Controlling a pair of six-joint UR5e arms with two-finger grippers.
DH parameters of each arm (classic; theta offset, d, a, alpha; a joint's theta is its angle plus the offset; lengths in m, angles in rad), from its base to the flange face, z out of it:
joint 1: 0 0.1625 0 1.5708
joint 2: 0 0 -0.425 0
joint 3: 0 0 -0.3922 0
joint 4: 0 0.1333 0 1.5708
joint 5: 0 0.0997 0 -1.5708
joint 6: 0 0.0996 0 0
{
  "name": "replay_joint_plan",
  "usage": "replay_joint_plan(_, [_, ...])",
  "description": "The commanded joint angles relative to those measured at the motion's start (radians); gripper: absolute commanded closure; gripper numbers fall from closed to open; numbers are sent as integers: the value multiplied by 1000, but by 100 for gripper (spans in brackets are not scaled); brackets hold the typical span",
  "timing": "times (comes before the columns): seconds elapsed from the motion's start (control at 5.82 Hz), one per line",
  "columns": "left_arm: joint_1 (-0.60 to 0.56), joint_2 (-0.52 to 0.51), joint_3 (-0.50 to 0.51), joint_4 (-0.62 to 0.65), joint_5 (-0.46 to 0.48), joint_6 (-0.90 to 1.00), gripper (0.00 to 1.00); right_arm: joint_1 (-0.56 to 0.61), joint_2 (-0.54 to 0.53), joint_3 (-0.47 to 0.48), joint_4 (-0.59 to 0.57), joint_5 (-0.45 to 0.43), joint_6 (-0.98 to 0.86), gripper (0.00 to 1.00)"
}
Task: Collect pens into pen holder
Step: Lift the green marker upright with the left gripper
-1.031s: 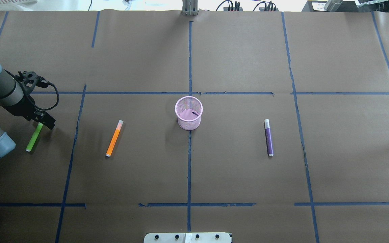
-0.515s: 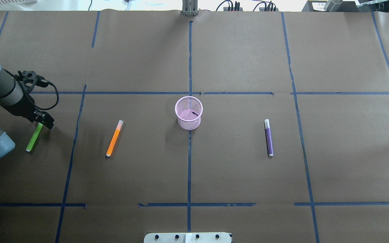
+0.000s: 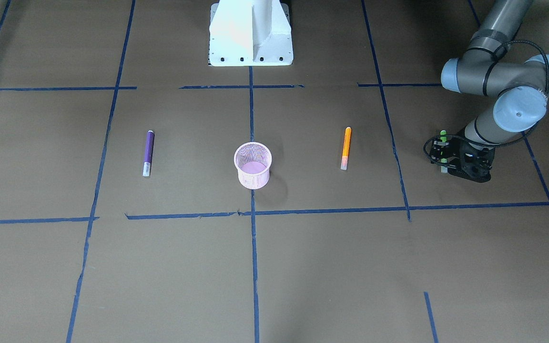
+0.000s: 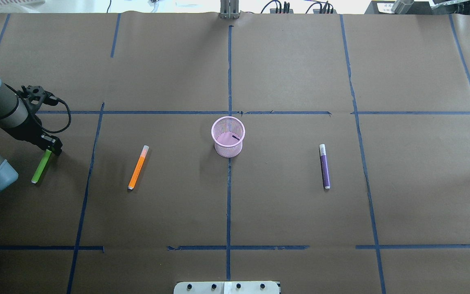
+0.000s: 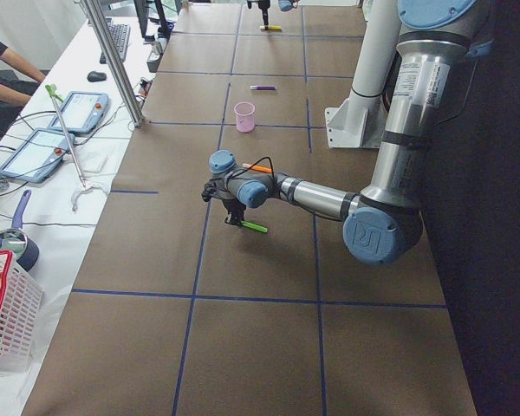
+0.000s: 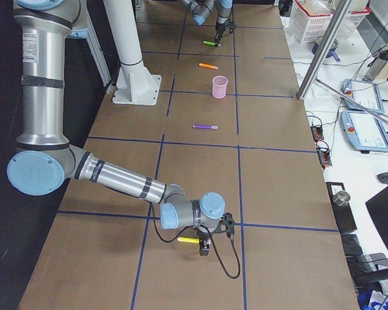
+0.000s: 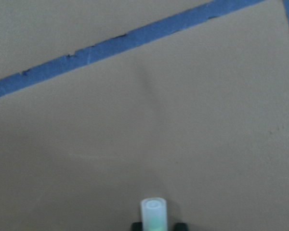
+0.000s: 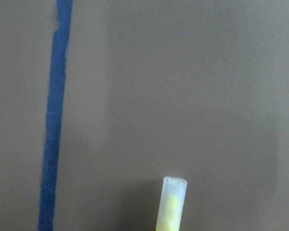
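Observation:
The pink mesh pen holder [image 4: 227, 136] stands upright at the table's middle. The orange pen [image 4: 138, 167] lies to its left and the purple pen [image 4: 324, 166] to its right, both flat. The green pen [image 4: 40, 167] lies at the far left. My left gripper [image 4: 51, 148] sits low over its cap end. In the left wrist view the pale cap [image 7: 153, 215] sits between the two black fingertips. My right gripper [image 6: 205, 245] shows only in the exterior left and right views, at a yellow pen [image 6: 189, 239]; I cannot tell whether it is open or shut.
Blue tape lines [image 4: 229, 69] divide the brown paper table cover. The robot's white base [image 3: 250, 33] stands at the near edge. Tablets [image 6: 368, 132] and a basket [image 6: 320, 14] sit on the side bench beyond the table's far edge.
My left gripper has partly closed over the green pen's cap end. The green pen, the other pens and the holder have not moved.

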Motion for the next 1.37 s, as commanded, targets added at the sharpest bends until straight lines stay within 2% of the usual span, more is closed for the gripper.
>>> replay_joint_plan(0.0, [0,-1,-2,0,-3,1,95,-2,0,0,0,0,1,0])
replay_joint_plan(0.34, [-9,-3,-40,9,-6,5,100,-2,0,0,0,0,1,0])
replay_joint_plan(0.69, [-87,-18,-139,113,-9,17,100,-2,0,2,0,2,1,0])
replay_joint_plan(0.86, [-95,-65,-205,162,3,17,100,-2,0,0,0,0,1,0])
replay_joint_plan(1.03, [-98,-117,-227,164,6,12,100,-2,0,2,0,2,1,0])
replay_joint_plan(1.2, [-80,-209,-232,164,55,-58,100,-2,0,3,0,2,1,0])
